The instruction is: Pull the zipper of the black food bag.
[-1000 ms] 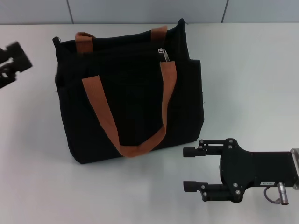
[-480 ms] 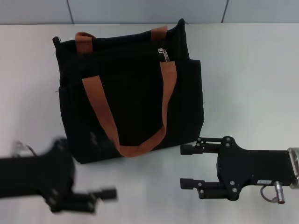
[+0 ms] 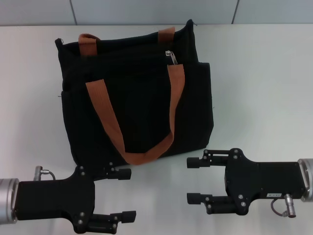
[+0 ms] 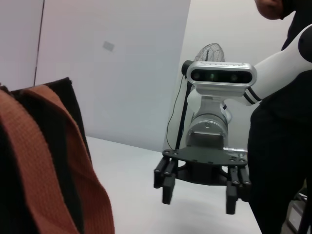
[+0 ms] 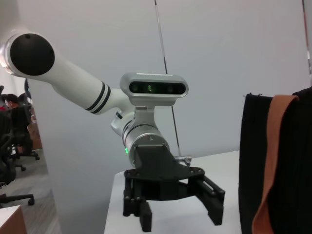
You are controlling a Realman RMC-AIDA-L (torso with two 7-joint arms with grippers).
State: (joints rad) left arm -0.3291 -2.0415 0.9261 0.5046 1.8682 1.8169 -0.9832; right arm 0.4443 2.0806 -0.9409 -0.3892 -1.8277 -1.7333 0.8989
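Silver zipper [image 3: 170, 57] sits near the bag [image 3: 137, 98]'s top right. Both open pincers, left [image 3: 122, 195] and right [image 3: 194, 179], wait below the bag; one should steady fabric while the other pinches.

No brand, number or sign can be read in any view. The one candidate is a small pale label [image 3: 272, 194] on the black body of the right gripper [image 3: 193, 180], on the side away from the black food bag [image 3: 137, 93]; it may carry print, but the marks are too small to make out. The bag's fabric and orange-brown straps [image 3: 105, 115] show no lettering, and neither does the left gripper [image 3: 126, 195] just in front of the bag.
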